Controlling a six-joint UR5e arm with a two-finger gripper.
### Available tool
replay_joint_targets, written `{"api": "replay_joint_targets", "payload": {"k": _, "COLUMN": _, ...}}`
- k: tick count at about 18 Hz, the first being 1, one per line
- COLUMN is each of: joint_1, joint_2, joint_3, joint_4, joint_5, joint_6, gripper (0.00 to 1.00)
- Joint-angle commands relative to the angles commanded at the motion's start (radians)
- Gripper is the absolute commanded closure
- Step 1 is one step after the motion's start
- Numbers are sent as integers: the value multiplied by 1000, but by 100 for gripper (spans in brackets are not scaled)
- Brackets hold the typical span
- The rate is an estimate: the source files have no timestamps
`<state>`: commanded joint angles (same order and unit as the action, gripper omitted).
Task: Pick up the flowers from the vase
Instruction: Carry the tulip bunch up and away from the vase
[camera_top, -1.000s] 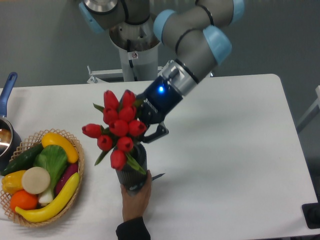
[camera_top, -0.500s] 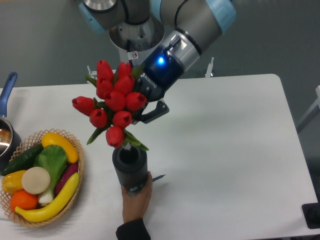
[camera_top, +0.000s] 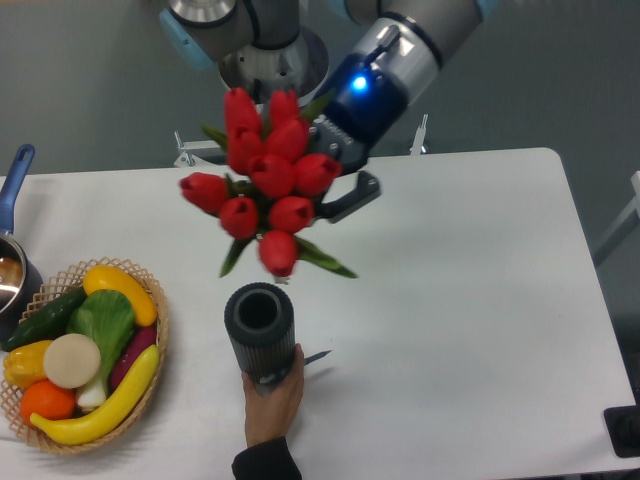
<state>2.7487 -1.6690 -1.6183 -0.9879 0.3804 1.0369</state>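
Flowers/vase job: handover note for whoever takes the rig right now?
Gripper: shut on the flowers, holding the bunch in the air above the table.
Vase: upright on the table, mouth open and empty, steadied at its base by a person's hand.
Flowers are fully clear of the vase and no stems are in the mouth.
Done: the pick-up itself.
Left: likely nothing but holding or carrying the bunch off. Watch the hand near the vase.
Basket of toy produce and a pot sit at the table's left edge, not involved.
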Motion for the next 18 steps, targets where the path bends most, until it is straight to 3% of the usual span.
{"api": "replay_joint_targets", "payload": {"k": 4, "joint_1": 61, "joint_2": -15, "joint_3": -3, "joint_4": 2, "joint_5": 2, "joint_6": 81, "gripper": 49}}
{"api": "replay_joint_targets", "payload": {"k": 9, "joint_1": 75, "joint_2": -37, "joint_3": -21, "joint_4": 5, "joint_5": 6, "joint_6": 150, "gripper": 49}}
{"api": "replay_joint_targets", "payload": {"k": 18, "joint_1": 77, "joint_2": -26, "joint_3": -57, "joint_4": 12, "joint_5": 8, "joint_6": 153, "gripper": 49}}
